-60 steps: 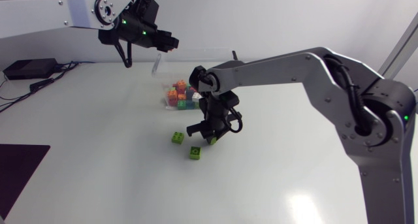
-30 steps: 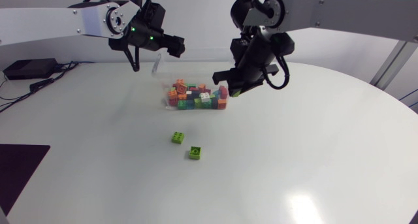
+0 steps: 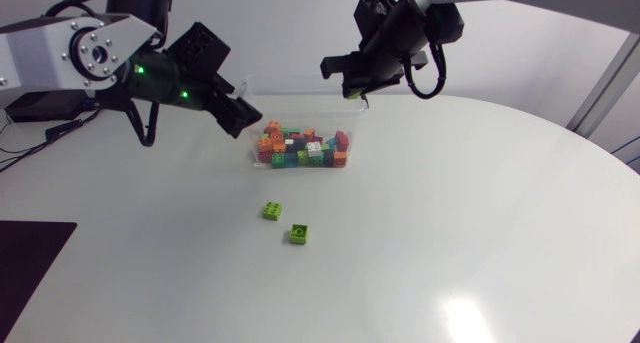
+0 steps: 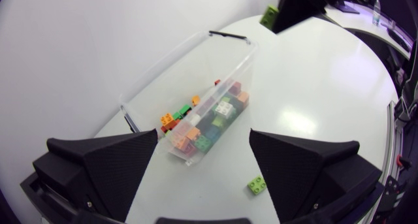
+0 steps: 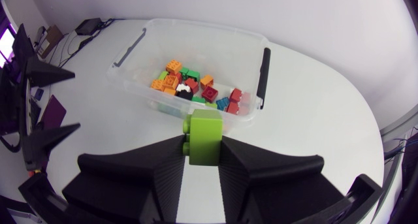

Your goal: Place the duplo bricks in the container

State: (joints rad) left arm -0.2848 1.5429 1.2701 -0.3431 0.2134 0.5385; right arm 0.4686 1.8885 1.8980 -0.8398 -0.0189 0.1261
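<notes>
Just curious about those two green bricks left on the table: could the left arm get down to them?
Probably yes: the left end effector hangs open, and only bare table lies between it and the green bricks.

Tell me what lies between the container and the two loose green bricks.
Nothing. In the head view only bare table separates the container from the nearer green brick; the second brick lies just beyond it.
</notes>
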